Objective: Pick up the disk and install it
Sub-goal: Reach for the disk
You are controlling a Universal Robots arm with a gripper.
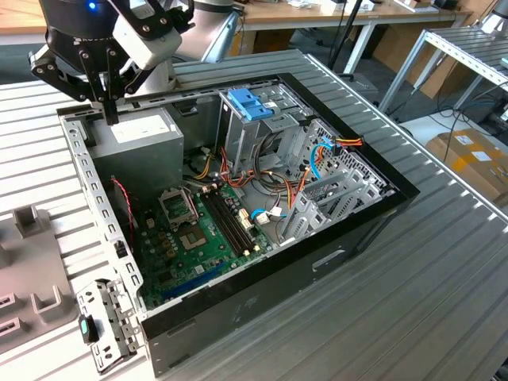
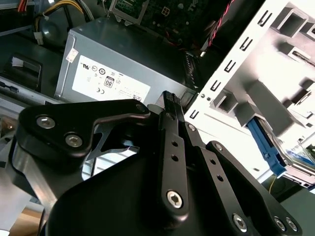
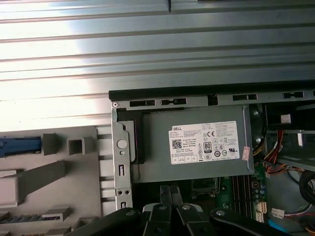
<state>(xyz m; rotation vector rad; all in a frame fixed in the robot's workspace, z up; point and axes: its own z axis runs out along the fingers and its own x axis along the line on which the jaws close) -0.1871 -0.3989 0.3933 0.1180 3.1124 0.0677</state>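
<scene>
My gripper (image 1: pixel 109 116) hangs over the far left corner of the open computer case (image 1: pixel 317 262) in the exterior view, just above the case rim beside the grey power supply box (image 1: pixel 143 131). Its two black fingers are pressed together with nothing between them, as both wrist views show (image 2: pixel 170 97) (image 3: pixel 170 192). Outside the case, a flat piece with a blue edge (image 3: pixel 19 145) (image 2: pixel 266 143) stands in a grey holder (image 3: pixel 54 172). It looks like the disk, but most of it is hidden.
Inside the case are the green motherboard (image 1: pixel 190 246), loose coloured cables (image 1: pixel 262 190) and a metal drive cage with a blue plastic top (image 1: pixel 250 103). The case lies on a ribbed metal table (image 1: pixel 444 286). The grey holder (image 1: pixel 32 270) is at the exterior view's left.
</scene>
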